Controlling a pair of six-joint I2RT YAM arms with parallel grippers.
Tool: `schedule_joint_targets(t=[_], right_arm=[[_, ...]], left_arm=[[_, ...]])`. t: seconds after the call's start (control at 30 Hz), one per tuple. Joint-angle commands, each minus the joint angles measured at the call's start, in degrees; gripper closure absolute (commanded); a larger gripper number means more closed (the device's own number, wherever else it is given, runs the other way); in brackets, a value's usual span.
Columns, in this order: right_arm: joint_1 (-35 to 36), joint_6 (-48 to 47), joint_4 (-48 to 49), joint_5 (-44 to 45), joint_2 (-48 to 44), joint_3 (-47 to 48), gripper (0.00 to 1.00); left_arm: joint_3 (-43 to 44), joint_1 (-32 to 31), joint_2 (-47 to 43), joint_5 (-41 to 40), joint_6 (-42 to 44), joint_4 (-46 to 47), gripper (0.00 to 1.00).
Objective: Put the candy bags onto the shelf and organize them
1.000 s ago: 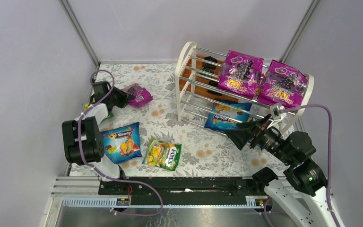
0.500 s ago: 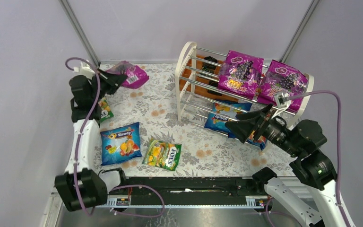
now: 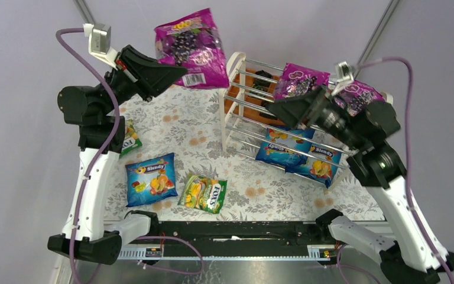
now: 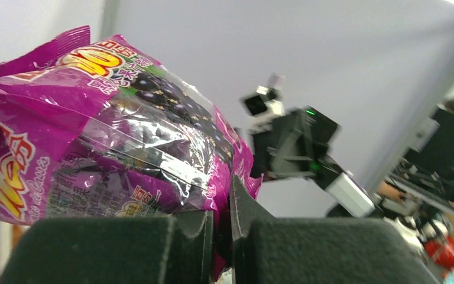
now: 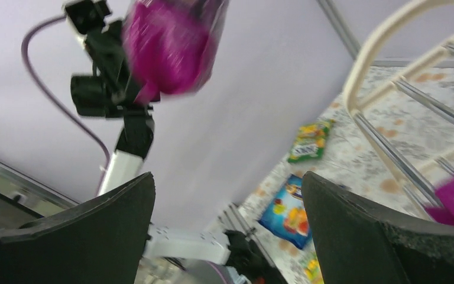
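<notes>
My left gripper (image 3: 174, 71) is shut on the edge of a magenta grape candy bag (image 3: 189, 46) and holds it high in the air, left of the shelf (image 3: 234, 89). In the left wrist view the bag (image 4: 94, 148) fills the left half, pinched between my fingers (image 4: 219, 231). My right gripper (image 3: 278, 107) is open and empty, raised in front of the shelf's top tier. Two magenta bags (image 3: 298, 83) lie on the top tier, two blue Slendy bags (image 3: 284, 151) on the lowest. A blue Slendy bag (image 3: 151, 177) and a FOX'S bag (image 3: 206, 194) lie on the table.
Another FOX'S bag (image 3: 131, 139) lies at the table's left edge, partly behind my left arm. A dark object (image 3: 264, 80) sits inside the shelf's back left. Grey walls enclose the floral tabletop (image 3: 195, 136) on three sides.
My left arm has lifted the magenta bag from the table's back left high into the air and rightward. My right arm has risen from the shelf's lowest tier to its top.
</notes>
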Motion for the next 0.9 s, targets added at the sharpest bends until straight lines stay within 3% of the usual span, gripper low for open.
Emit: schedule_joint_targets(t=[0.0,0.1,0.33,0.47,0.7,0.87], right_arm=[[0.14,15.01,15.41,-6.16,8.40,3.69,0.00],[2.23,21.54,23.16,-6.04,11.21,3.45,0.00],[6.85,24.13,22.69,1.81,14.00,4.27,0.00],[8.56,25.55,28.82,2.52,13.31,1.62,0.00],[8.73,24.81,27.84,5.79,12.48,1.48,0.00],[8.71,26.52,32.46,5.82,10.92,-0.74,0.00]], left_arm=[[4.76,-5.97,0.72,-0.36,4.36,6.90,1.00],[5.09,-8.53,2.16,-1.03,4.16,7.38,1.00],[2.22,-11.84,4.46,-1.21,-1.89,18.02,1.00],[1.17,-12.32,4.91,-1.30,-2.24,19.08,1.00],[-0.96,-16.31,4.57,0.09,-2.30,21.34,1.00],[-3.47,-18.34,4.17,1.98,-2.46,23.53,1.00]])
